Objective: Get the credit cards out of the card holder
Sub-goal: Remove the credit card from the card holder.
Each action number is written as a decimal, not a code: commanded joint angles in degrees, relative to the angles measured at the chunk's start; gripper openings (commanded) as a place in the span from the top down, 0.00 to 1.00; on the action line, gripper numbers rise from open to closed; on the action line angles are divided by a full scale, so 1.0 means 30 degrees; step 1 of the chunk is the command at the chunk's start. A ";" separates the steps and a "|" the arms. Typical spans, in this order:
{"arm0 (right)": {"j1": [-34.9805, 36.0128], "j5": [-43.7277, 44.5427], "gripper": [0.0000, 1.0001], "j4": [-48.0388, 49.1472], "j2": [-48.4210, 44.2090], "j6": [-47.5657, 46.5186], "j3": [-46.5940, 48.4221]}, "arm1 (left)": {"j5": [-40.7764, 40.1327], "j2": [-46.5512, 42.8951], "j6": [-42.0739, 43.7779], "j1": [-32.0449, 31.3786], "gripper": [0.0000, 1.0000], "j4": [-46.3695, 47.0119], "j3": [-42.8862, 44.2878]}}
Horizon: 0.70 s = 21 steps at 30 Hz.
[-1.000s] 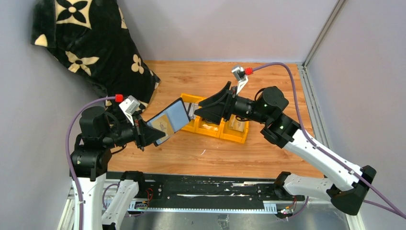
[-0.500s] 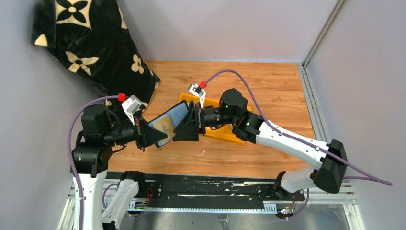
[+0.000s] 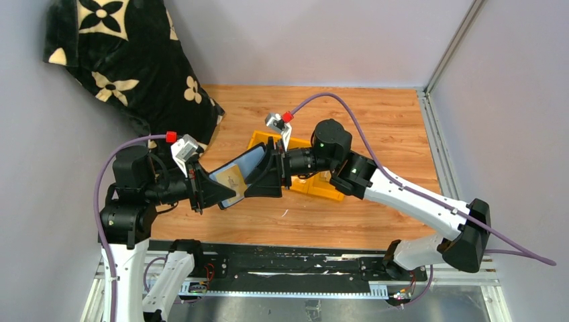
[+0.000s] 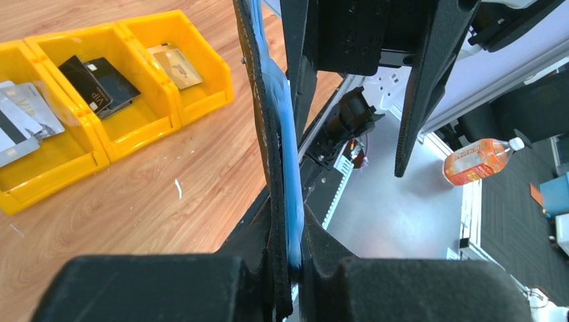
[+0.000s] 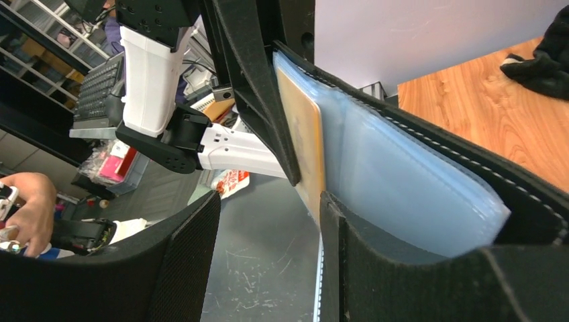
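Observation:
My left gripper is shut on the lower edge of the open card holder and holds it tilted above the table. One tan credit card sits in its pale blue inside. In the left wrist view the card holder stands edge-on between my left gripper's jaws. My right gripper is at the holder's face, open. In the right wrist view the tan card reaches one fingertip of my right gripper, with a wide gap to the other finger. Other credit cards lie in the yellow tray.
The yellow three-compartment tray holds silvery cards, black cards and a tan card. From above the tray lies partly under my right arm. A black flowered blanket fills the back left corner.
My right arm swung left from over the tray to the card holder and its jaws narrowed a little. The left gripper kept hold of the holder, almost still.

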 commanded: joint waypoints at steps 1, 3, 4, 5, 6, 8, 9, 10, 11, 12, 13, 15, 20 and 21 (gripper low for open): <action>0.0005 0.0578 0.41 -0.1408 -0.0469 -0.1413 0.0743 | 0.1929 -0.0057 -0.0345 0.0003 1.00 0.0058 0.0816; -0.0005 0.0570 0.41 -0.1290 -0.0406 -0.1395 0.0842 | 0.1924 -0.0061 -0.0374 0.0014 1.00 0.0058 0.0882; -0.0005 0.0522 0.42 -0.1204 -0.0350 -0.1329 0.0874 | 0.1955 -0.0072 -0.0376 0.0010 1.00 0.0058 0.0897; -0.0005 0.0465 0.42 -0.1094 -0.0277 -0.1236 0.0889 | 0.2002 -0.0077 -0.0416 0.0018 1.00 0.0058 0.0917; -0.0005 0.0403 0.43 -0.0923 -0.0213 -0.1074 0.0891 | 0.1957 -0.0081 -0.0447 0.0018 1.00 0.0058 0.0908; 0.0017 0.0137 0.46 -0.0235 -0.0010 -0.0671 0.0841 | 0.1905 -0.0061 -0.0438 0.0008 1.00 0.0058 0.0876; 0.0071 0.0003 0.49 0.0173 0.0099 -0.0279 0.0808 | 0.1842 -0.0061 -0.0395 0.0002 1.00 0.0036 0.0845; 0.0122 -0.0102 0.52 0.0620 0.0211 -0.0115 0.0789 | 0.1757 -0.0050 -0.0382 0.0020 1.00 0.0023 0.0783; 0.0238 -0.0137 0.56 0.0976 0.0346 0.0115 0.0776 | 0.1644 -0.0059 -0.0351 0.0018 1.00 0.0021 0.0685; 0.0359 -0.0119 0.61 0.1387 0.0487 0.0296 0.0803 | 0.1531 -0.0046 -0.0325 0.0007 1.00 0.0024 0.0565; 0.0492 -0.0105 0.65 0.1873 0.0706 0.0472 0.0825 | 0.1473 -0.0033 -0.0318 -0.0005 1.00 0.0010 0.0436; 0.0620 -0.0042 0.71 0.2376 0.1021 0.0861 0.0912 | 0.1494 -0.0014 -0.0346 0.0011 0.96 0.0000 0.0101; 0.0643 0.0356 0.85 0.3281 0.1609 0.1530 0.0818 | 0.2132 -0.0037 -0.0288 0.0007 0.88 -0.0023 -0.0184; 0.0640 0.0363 0.90 0.3290 0.1652 0.1597 0.0805 | 0.2493 -0.0062 -0.0314 0.0002 0.85 -0.0007 -0.0170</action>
